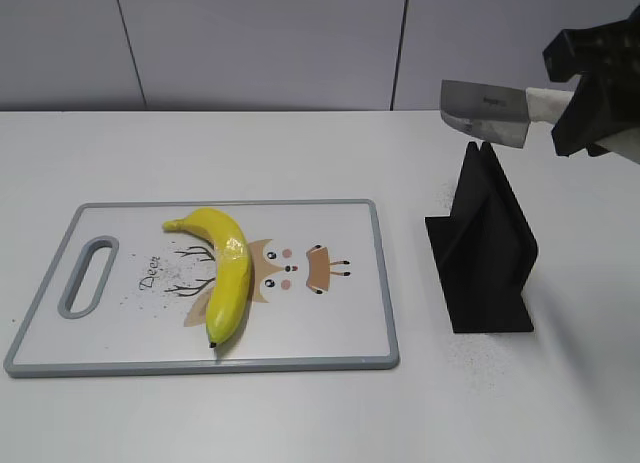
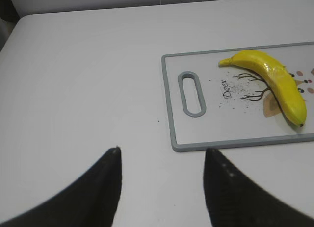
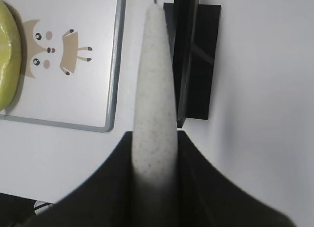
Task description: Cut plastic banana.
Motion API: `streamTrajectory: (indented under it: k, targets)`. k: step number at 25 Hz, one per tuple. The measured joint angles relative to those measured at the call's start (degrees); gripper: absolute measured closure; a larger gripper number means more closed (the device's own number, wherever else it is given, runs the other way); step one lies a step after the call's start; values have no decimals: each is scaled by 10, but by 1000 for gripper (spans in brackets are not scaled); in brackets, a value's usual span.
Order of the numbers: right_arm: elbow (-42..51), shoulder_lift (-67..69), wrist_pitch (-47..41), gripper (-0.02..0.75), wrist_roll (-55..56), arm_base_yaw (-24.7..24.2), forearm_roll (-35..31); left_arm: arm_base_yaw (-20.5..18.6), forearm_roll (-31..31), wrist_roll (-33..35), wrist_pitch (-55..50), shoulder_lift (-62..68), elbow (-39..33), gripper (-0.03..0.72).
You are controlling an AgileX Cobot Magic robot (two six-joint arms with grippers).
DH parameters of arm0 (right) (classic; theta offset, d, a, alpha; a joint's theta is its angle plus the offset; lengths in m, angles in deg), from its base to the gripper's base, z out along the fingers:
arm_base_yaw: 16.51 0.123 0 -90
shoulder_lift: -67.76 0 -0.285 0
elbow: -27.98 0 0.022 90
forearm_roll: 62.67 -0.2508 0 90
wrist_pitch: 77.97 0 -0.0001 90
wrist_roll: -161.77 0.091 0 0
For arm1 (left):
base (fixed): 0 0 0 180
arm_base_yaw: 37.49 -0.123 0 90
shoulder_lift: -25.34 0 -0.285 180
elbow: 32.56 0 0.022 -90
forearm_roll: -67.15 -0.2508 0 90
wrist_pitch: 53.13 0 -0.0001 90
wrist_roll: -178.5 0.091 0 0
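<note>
knife held above its stand, banana waiting on the board

the right gripper is at the upper right of the exterior view, its fingers clamped on the pale speckled handle of a knife; the blade points left, broad and grey, and hangs in the air just above the top of a black knife stand; whether the blade's lower edge touches the stand cannot be told; in the right wrist view the handle runs up the middle of the picture between the two dark fingers, pressed on both sides, with the stand below and beyond it.

the plastic banana lies flat on a white cutting board with a grey rim, a slot handle at its left end and a cartoon deer printed in the middle; the banana is whole, curved, its stem end toward the back of the board and its dark tip toward the front edge; it covers part of the deer drawing; the board is on a white table, to the left of the stand and apart from it.

the left gripper is spread wide with nothing between its fingers, hovering over bare table just beside the board's handle end; the banana is seen at the far right of that view, well apart from the fingers.
</note>
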Motion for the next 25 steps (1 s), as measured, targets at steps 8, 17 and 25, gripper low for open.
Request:
streamTrajectory:
  k: [8, 17, 25]
  targets:
    - [-20, -3, 23, 573, -129, 0, 2, 0, 1, -1, 21, 2, 5, 171]
    - [-124, 96, 45, 573, -433, 0, -87, 0, 33, 9, 187, 189, 40, 61]
    - [-146, 198, 54, 573, -733, 0, -207, 0, 214, 291, 214, 456, 138, 27]
